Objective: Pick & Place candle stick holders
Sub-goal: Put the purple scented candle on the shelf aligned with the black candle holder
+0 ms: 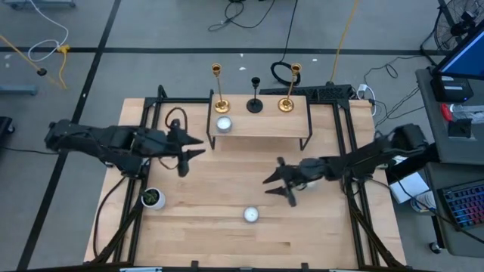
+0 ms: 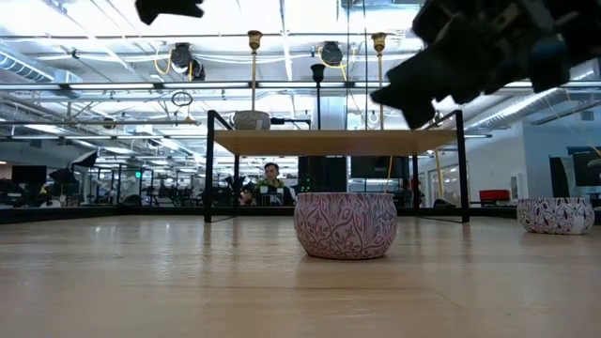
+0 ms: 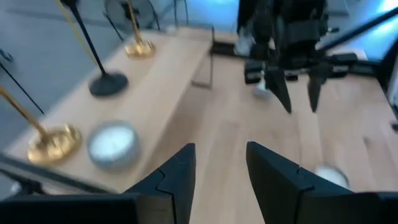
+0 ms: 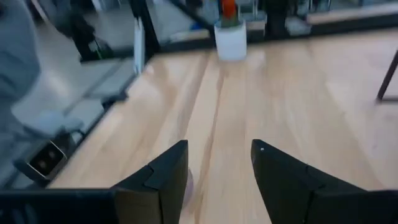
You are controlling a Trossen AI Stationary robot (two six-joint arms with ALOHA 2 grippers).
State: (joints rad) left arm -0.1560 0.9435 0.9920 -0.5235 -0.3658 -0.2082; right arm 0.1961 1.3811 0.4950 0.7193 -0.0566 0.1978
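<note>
Three candle stick holders stand by their round bases on a raised wooden shelf at the table's far side: a gold one at left, a shorter black one in the middle, a gold one at right. My left gripper is open and empty above the table, left of the shelf. My right gripper is open and empty above the table's middle right. In the left wrist view the black holder's base and both gold bases show.
A white round candle sits on the shelf's left end; another lies on the table near the front. A small white pot with a green plant stands at the table's left. Black frame rails run along both table sides.
</note>
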